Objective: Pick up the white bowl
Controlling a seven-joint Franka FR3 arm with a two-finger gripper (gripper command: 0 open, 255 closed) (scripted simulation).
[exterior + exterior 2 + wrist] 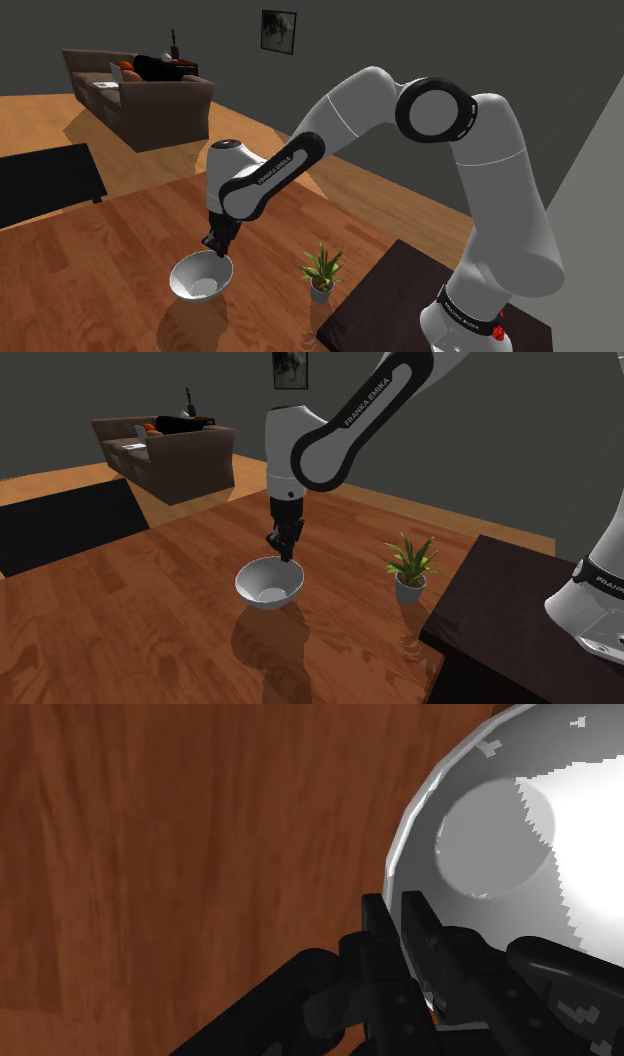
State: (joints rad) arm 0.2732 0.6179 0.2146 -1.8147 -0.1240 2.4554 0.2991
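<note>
Along the shoulder view from left to right: one black low table [45,185] far left, one brown sofa [140,95] at the far wall, one bowl, one framed picture [278,30] on that wall, one potted plant [322,270], and one dark stand [380,300] at the near right. The bowl is white and sits over the wooden table [100,270], left of the plant and well apart from it. It is tilted, and its shadow falls on the wood below it. The gripper [219,250] comes down on the bowl's far rim. In the wrist view the fingers [375,929] are nearly closed, one outside the rim and one inside, clasping the wall between them
</note>
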